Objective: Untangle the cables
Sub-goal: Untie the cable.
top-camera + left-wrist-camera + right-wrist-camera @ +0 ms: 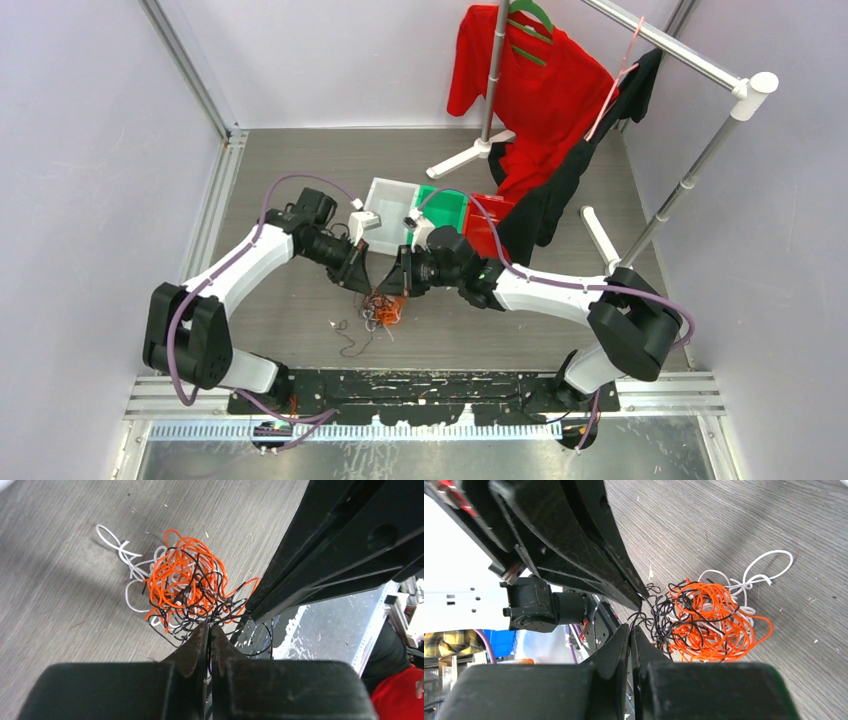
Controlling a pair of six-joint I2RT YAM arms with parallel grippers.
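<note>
A tangled bunch of thin orange, black and white cables (pixel 383 311) lies near the centre of the grey worktop (pixel 290 190). The left hand (pixel 208 630) and right hand (pixel 629 630) each clench its black strands.

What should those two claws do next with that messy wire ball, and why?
Probably draw slowly apart. The left gripper and right gripper are both shut at the edge of the cables, apparently each pinching black strands, while orange, black and white loops lie knotted in one clump.
</note>
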